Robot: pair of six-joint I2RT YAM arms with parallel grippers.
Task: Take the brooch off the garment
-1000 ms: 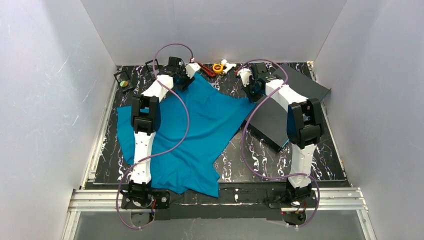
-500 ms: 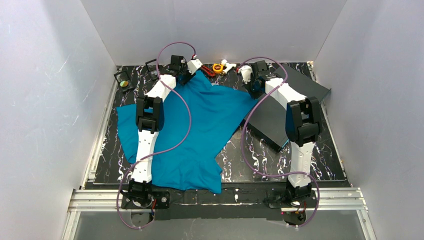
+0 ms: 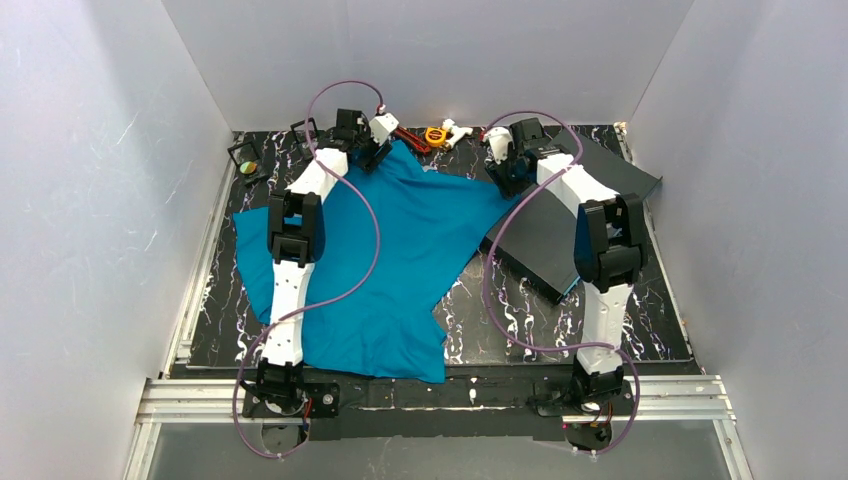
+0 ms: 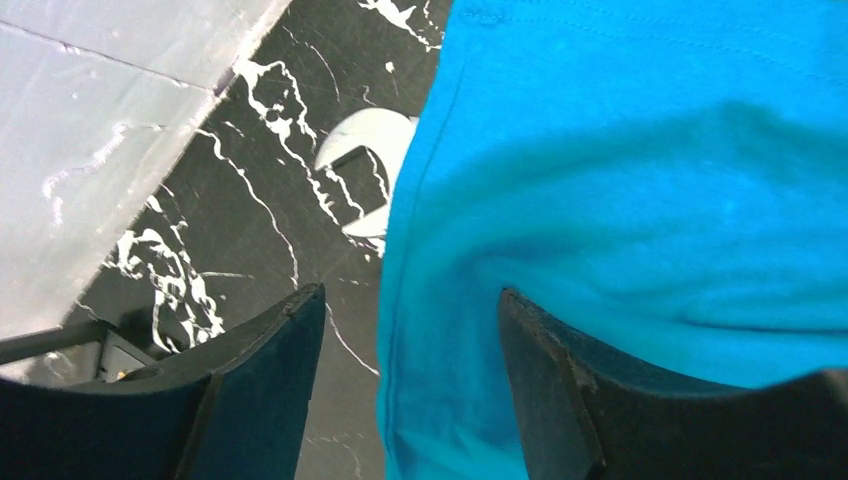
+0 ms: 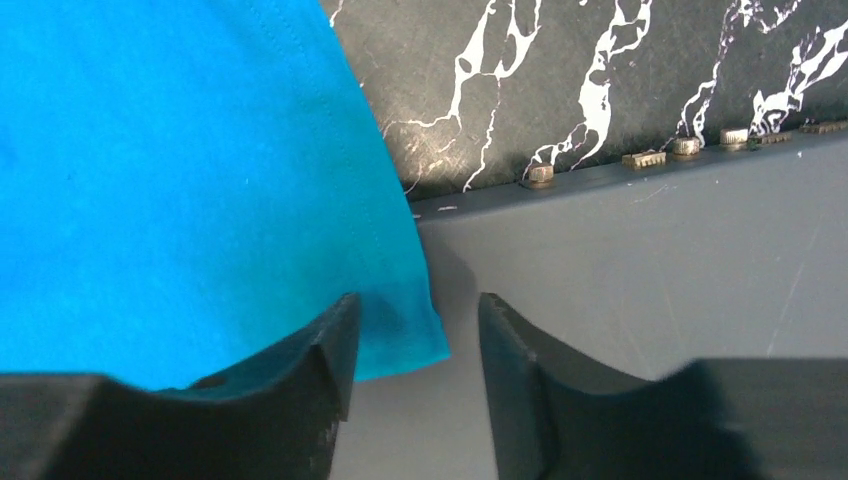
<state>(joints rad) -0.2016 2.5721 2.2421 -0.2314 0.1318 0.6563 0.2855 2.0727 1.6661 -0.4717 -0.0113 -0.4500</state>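
Garment (image 3: 400, 250) spread flat across the left and middle of the table (image 3: 500, 300), one far corner lapping onto the dark grey board (image 3: 538, 250). No brooch visible in any view; perhaps hidden under cloth, cannot tell. Left gripper (image 4: 410, 395) spread wide, straddling the garment's hemmed edge without pinching it. Right gripper (image 5: 412, 385) likewise spread, poised at the cloth corner on the board, holding nothing. Likely trouble from here: could catch only fabric if closed blind, dragging the whole shirt and burying the brooch further. Could tear soft cloth if tugged at a pinned spot. Could also jam fingertips against the board.
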